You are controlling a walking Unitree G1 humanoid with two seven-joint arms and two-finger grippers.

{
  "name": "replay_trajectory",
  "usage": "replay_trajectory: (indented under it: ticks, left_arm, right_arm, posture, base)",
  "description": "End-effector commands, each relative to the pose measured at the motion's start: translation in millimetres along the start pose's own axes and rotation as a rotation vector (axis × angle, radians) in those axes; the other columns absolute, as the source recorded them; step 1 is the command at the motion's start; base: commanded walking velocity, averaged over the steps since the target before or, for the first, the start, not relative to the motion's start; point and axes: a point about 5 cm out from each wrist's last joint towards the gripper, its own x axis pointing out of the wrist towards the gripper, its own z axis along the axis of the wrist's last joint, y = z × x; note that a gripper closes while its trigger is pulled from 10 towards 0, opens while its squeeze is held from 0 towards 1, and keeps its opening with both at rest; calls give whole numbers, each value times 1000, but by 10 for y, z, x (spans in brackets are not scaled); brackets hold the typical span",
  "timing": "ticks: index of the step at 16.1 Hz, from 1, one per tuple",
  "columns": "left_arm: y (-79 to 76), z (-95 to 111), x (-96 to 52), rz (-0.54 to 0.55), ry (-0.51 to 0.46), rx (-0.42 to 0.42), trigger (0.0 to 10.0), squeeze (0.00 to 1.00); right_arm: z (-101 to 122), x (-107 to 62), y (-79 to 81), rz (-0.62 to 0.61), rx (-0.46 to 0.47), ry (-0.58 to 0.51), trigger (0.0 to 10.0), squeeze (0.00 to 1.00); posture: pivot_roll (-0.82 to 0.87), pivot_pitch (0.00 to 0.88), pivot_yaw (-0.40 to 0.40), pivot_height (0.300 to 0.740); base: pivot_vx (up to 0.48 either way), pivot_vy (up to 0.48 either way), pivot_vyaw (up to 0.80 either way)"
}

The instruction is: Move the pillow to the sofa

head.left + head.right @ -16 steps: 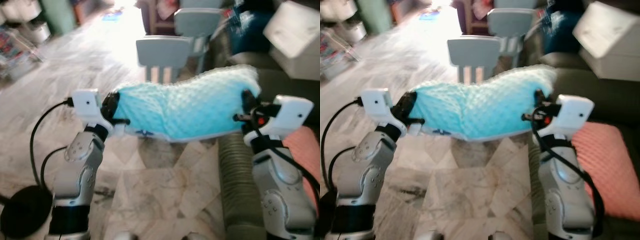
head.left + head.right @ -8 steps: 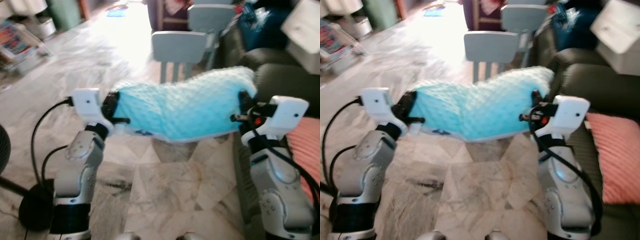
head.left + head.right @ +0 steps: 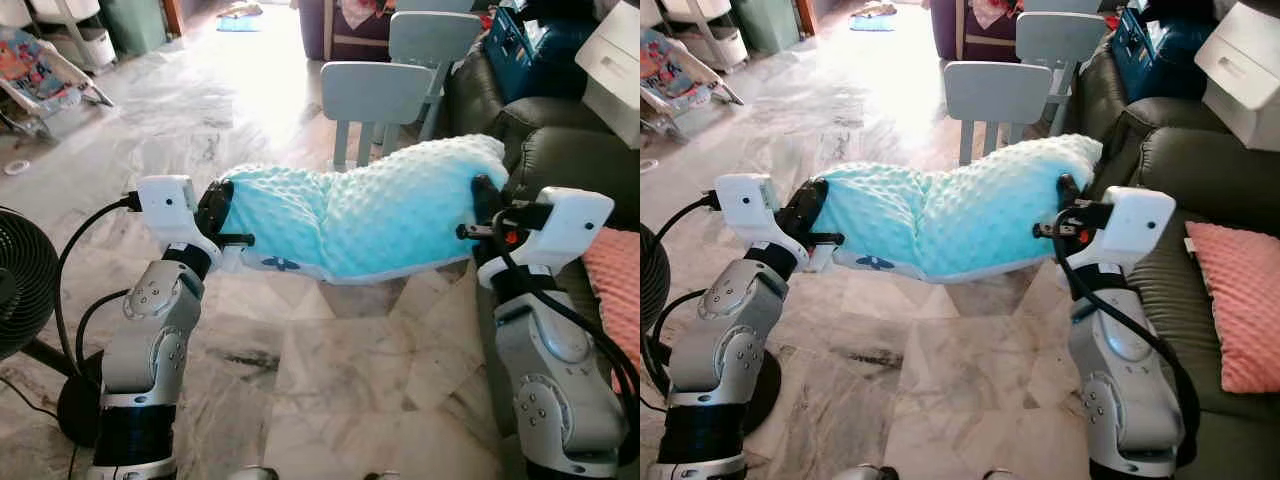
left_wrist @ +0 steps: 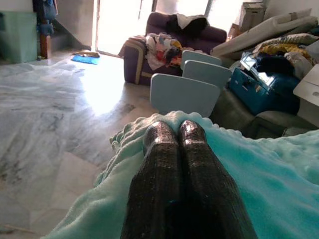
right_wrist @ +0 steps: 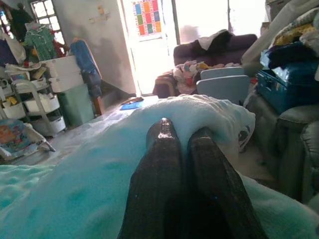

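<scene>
You hold the turquoise dimpled plush pillow [image 3: 370, 215] in the air between both arms, above the grey-veined marble floor [image 3: 330, 370], with the dark olive leather sofa [image 3: 1200, 200] close on your right and not yet under the load. The left gripper [image 4: 174, 130] is clenched on one end of the pillow, its two black fingers pressed together into the fabric; the right gripper [image 5: 182, 134] grasps the opposite end in the same manner. The pillow sags in the middle, its lower white-edged seam hanging free. Three pale blue plastic chairs [image 3: 378, 95] stand just beyond the pillow, and a salmon-pink textured cushion [image 3: 1240, 300] already lies on the sofa seat. Likely hazards from here: each hold appears to pinch only a fold of soft plush, so a quick turn toward the sofa could pull one end loose and drop the pillow to the floor. The near chair's back could snag the pillow if you swing wide. A black pedestal fan [image 3: 20, 290] and its cable lie by your left side, so stepping that way risks a tangle.
</scene>
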Motion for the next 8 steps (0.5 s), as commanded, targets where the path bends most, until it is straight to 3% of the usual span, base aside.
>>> replay_trajectory:
  ticks: [1, 8]
  left_arm:
    - [-34, 66, 37, -20, -21, 3, 10000, 0]
    - [47, 83, 102, 3, -18, 6, 10000, 0]
  right_arm:
    - [39, 2, -25, -4, -4, -11, 0, 0]
    - [43, -10, -36, -10, -4, -6, 0, 0]
  posture:
    - [-118, 135, 0, 740]
    - [-126, 142, 1, 740]
  base:
    - [0, 0, -800]
    - [0, 0, -800]
